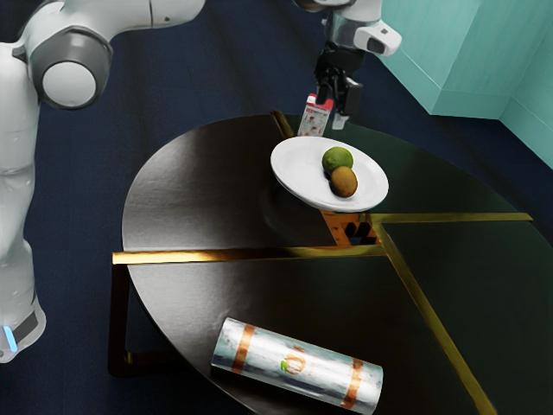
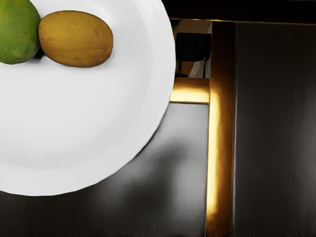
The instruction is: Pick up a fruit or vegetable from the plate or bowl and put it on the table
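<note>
In the exterior view my gripper (image 1: 333,105) hangs above the far side of the white plate (image 1: 298,179), its two fingers apart and nothing seen between them. On the plate lie a green lime-like fruit (image 1: 336,159) and a brown kiwi-like fruit (image 1: 344,182), side by side. The wrist view has the plate (image 2: 84,143) with the brown fruit (image 2: 76,38) touching the green fruit (image 2: 17,32), which is cut off by the picture's edge.
A red and white carton (image 1: 314,116) stands behind the plate, close to my gripper. A patterned cylinder (image 1: 296,364) lies at the table's near edge. Gold strips (image 1: 251,255) cross the dark round table (image 1: 190,199).
</note>
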`<act>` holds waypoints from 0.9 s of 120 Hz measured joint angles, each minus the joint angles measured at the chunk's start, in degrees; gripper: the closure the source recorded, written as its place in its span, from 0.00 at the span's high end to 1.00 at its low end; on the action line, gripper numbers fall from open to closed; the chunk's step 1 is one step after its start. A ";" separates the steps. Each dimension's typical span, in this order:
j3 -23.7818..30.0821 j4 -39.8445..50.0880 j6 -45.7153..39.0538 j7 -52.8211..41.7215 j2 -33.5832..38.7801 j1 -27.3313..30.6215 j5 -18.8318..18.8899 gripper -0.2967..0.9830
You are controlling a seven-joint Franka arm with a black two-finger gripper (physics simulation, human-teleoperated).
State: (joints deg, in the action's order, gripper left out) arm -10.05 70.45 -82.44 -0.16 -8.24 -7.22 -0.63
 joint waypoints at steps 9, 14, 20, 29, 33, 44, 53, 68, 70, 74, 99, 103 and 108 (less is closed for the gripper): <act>-0.04 -0.09 0.76 -0.02 -0.04 -0.07 -0.03 0.77; -0.05 -0.24 1.07 -0.04 -0.05 -0.04 -0.05 0.77; -0.10 -0.99 1.38 -0.05 0.02 -0.01 -0.06 0.77; 0.16 -1.90 1.68 0.21 -0.07 -0.03 -0.10 0.77; 0.35 -2.06 1.72 0.60 -0.52 -0.22 -0.11 0.77; 0.18 -1.80 0.79 2.23 -1.59 -0.31 -0.56 0.77; 0.10 -1.54 0.35 4.89 -2.42 -0.08 -0.84 0.77; -1.69 -1.46 -0.13 11.12 -4.34 0.43 -1.11 0.77; -1.83 -1.47 -0.18 12.05 -4.67 0.49 -1.15 0.77; -2.13 -1.53 -0.29 13.84 -5.61 0.85 -1.45 0.77; -3.00 -2.64 -2.75 23.53 -10.32 7.70 -5.86 0.77; -3.03 -2.47 -3.06 24.81 -10.70 8.03 -6.08 0.77; -3.05 -2.37 -3.62 26.31 -11.95 8.90 -6.33 0.77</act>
State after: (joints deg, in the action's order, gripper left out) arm -13.10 68.08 -86.06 26.15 -20.19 1.68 -6.96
